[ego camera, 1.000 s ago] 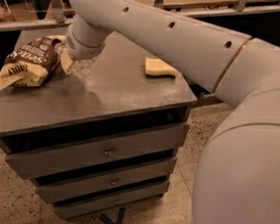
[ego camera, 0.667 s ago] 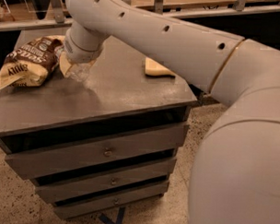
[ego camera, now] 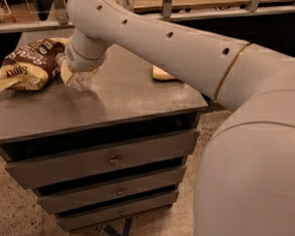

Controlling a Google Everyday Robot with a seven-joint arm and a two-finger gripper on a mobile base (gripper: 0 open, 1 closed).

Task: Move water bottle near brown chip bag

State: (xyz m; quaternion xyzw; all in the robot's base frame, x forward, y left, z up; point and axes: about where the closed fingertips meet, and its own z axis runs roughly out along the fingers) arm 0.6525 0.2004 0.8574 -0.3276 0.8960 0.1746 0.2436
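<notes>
The water bottle (ego camera: pixel 82 80) is clear ribbed plastic and sits at the left of the grey cabinet top (ego camera: pixel 124 97), right under my wrist. My gripper (ego camera: pixel 75 72) is down at the bottle, mostly hidden by my white wrist and arm. The brown chip bag (ego camera: pixel 28 62) lies crinkled at the far left of the top, dark brown with white lettering and cream ends. The bottle is a short way from the bag's right edge.
A yellow sponge (ego camera: pixel 163 74) lies on the right part of the top, partly behind my arm. The cabinet has three drawers (ego camera: pixel 112 160) in its front. A rail and shelf run behind it. My arm crosses the right half of the view.
My wrist and the bottle have shifted slightly left, closer to the chip bag. The bag has shifted slightly left, and the sponge has not moved.
</notes>
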